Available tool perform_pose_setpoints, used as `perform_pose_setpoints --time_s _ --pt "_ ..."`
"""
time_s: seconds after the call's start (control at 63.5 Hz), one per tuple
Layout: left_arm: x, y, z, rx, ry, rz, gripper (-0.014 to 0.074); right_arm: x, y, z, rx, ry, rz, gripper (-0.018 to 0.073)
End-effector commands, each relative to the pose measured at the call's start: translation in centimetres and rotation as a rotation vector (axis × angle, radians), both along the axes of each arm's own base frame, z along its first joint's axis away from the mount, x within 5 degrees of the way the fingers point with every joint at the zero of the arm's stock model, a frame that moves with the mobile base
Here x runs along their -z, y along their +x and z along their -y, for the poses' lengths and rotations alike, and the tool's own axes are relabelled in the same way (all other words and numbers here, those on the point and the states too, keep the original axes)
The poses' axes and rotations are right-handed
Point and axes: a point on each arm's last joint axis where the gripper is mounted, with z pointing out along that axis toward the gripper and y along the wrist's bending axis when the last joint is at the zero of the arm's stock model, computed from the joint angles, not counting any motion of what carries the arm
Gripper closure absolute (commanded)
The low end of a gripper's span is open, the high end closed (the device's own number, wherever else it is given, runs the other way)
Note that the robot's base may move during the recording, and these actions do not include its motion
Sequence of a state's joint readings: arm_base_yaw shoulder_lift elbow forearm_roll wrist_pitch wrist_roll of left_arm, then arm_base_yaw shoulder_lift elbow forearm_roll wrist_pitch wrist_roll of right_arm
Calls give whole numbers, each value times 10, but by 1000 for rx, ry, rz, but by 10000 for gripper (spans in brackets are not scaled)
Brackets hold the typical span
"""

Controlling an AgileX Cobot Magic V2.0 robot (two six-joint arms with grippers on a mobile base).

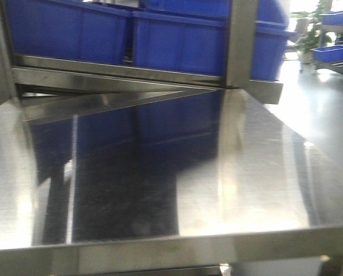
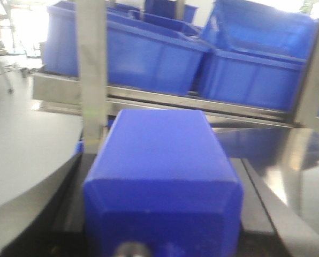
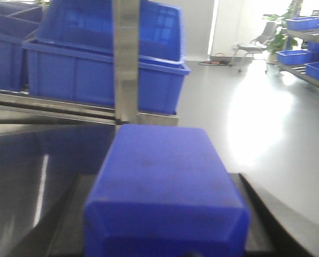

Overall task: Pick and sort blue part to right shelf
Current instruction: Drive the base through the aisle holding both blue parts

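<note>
A blue part [image 2: 159, 160], a boxy plastic block, fills the left wrist view, with black fingers [image 2: 68, 187] close against both its sides; my left gripper [image 2: 159, 163] is shut on it. In the right wrist view another blue part [image 3: 162, 182] sits the same way between black fingers [image 3: 68, 214], and my right gripper [image 3: 162, 176] is shut on it. A rack's steel front rail [image 1: 119, 77] runs just ahead, carrying large deep blue bins [image 1: 177, 43]. Neither gripper shows in the front view. All frames are mostly clear.
A reflective steel table top [image 1: 263, 172] lies below the rail. A steel upright post [image 1: 240, 40] stands in front of the bins. Grey floor [image 3: 266, 118] spreads to the right, with a chair [image 3: 256, 40] and another rack of blue bins [image 1: 332, 54] far off.
</note>
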State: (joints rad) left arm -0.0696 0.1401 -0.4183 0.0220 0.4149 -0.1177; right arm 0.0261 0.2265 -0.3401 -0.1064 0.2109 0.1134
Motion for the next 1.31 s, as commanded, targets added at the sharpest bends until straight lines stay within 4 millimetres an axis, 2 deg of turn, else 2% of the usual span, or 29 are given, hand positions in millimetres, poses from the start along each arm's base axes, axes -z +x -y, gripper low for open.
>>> perform_pose_setpoints --time_s 0.0,1.291 --pt "-16 -1 0 0 -13 104 244 -17 -1 0 0 -18 110 148" --pt "-16 -1 0 0 -13 104 244 -17 -1 0 0 -18 110 148"
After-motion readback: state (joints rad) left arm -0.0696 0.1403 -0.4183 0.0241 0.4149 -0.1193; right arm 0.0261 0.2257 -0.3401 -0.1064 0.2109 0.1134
